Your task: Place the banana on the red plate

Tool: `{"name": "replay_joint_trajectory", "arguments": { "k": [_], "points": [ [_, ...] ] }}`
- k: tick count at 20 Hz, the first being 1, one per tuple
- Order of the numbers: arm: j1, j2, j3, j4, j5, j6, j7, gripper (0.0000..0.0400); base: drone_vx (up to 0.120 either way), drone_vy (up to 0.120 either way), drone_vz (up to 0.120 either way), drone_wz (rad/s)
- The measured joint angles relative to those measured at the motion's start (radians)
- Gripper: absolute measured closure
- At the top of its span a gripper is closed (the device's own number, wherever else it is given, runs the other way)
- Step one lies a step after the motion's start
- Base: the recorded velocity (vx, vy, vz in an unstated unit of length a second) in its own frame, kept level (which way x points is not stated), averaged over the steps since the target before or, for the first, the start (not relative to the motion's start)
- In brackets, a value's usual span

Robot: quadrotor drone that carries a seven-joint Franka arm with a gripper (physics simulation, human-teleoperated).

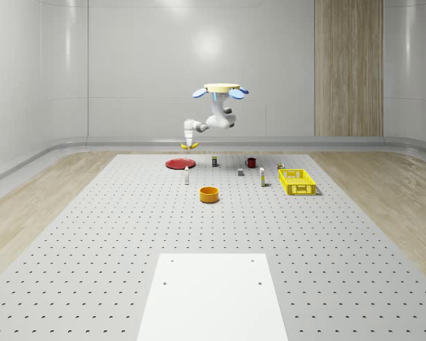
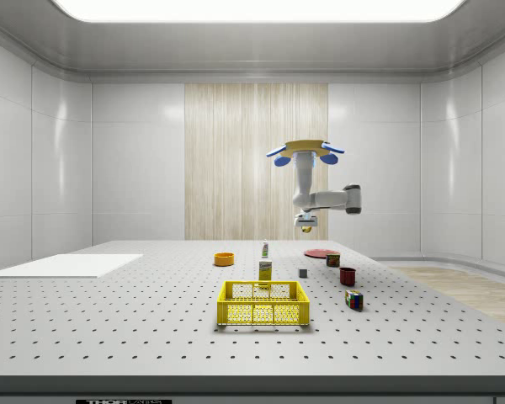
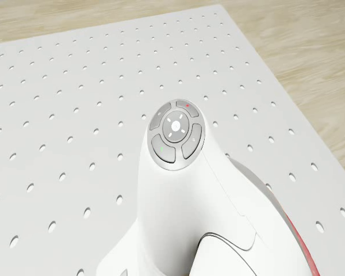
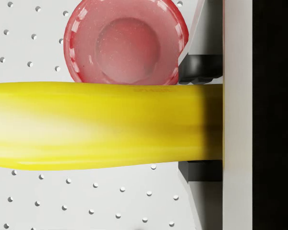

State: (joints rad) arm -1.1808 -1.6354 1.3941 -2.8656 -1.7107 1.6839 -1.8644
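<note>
The drone (image 1: 222,89) hovers over the far end of the perforated table (image 1: 113,234), and its arm reaches down toward the whole-scene view's left. My gripper (image 1: 190,143) is shut on the yellow banana (image 1: 189,147) and holds it in the air just above the red plate (image 1: 179,163). From the side, the gripper (image 2: 305,223) and banana (image 2: 305,229) hang well above the plate (image 2: 320,252). In the wrist view the banana (image 4: 96,124) lies crosswise between the dark finger pads (image 4: 201,67), with the plate (image 4: 125,43) below and beside it. A sliver of the plate (image 3: 303,247) shows past the arm (image 3: 175,135).
On the table stand an orange bowl (image 1: 209,194), a yellow crate (image 1: 297,182), a red mug (image 1: 250,163), two small bottles (image 1: 187,177) (image 1: 262,178) and a coloured cube (image 2: 353,300). A white panel (image 1: 211,298) lies at the near end. Wooden floor surrounds the table.
</note>
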Motion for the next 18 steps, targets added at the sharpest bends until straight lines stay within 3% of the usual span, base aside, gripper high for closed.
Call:
{"name": "replay_joint_trajectory", "arguments": {
  "k": [11,18],
  "points": [
    [0.001,0.003,0.000,0.000,0.000,-0.003,-0.038,0.0199,0.116,0.000,-0.004,0.000],
    [0.001,0.005,0.000,0.000,-0.001,-0.004,-0.043,0.0199,0.011,0.000,-0.120,0.000]
  ]
}}
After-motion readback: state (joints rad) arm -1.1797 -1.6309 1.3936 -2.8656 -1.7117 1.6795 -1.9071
